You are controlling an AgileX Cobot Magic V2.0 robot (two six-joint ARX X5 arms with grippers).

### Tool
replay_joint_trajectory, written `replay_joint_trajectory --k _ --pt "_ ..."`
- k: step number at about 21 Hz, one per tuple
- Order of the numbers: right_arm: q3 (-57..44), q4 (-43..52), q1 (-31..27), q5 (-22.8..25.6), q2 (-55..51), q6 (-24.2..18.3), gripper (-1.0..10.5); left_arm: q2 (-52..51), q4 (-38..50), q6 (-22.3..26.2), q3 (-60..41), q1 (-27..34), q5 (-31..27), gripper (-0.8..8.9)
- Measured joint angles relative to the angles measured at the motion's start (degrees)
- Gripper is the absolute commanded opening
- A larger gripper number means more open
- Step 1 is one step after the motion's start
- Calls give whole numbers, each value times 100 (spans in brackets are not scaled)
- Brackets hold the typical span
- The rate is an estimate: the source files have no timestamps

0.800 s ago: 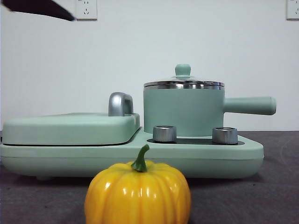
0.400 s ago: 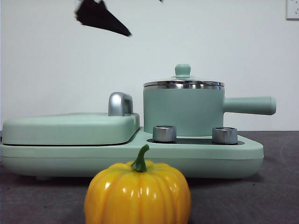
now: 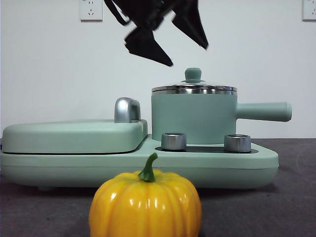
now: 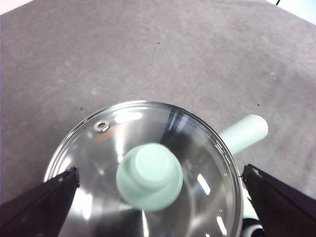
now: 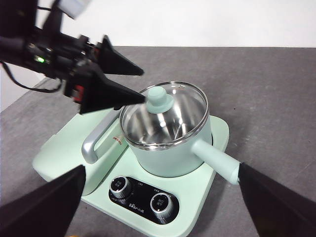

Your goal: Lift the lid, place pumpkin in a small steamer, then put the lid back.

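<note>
Nearest us, pumpkin [image 3: 145,203] sits on counter [image 3: 291,197], untouched. Behind, lid [image 3: 194,88] closes small steamer [image 3: 193,118]. Left gripper [image 3: 170,37] hovers above the lid's knob [image 4: 149,176], jaws wide, empty. Right gripper waits, wide. We judge no step complete.

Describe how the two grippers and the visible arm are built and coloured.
Left gripper: two matte black jaws, wedge-shaped and tapering to sharp points. In the right wrist view its body is black too, with black cables, a small green light and a white part on top. Right gripper: the same plain black pointed wedges, no markings visible.
</note>
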Motion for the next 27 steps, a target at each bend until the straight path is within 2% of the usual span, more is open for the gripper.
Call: replay_joint_trajectory --k 5,14,23,24,26,27 --pt "0 0 0 0 0 0 491 278 621 66 4 -52 -2 518" --pt "0 0 0 0 0 0 491 588 713 92 4 -52 -2 497" --pt "0 0 0 0 0 0 491 645 809 332 7 -52 -2 486" --pt "0 0 0 0 0 0 491 675 826 339 7 -52 -2 477" --pt "0 0 0 0 0 0 491 704 828 345 7 -52 -2 374" --pt "0 0 0 0 0 0 491 704 824 356 7 -52 -2 356"
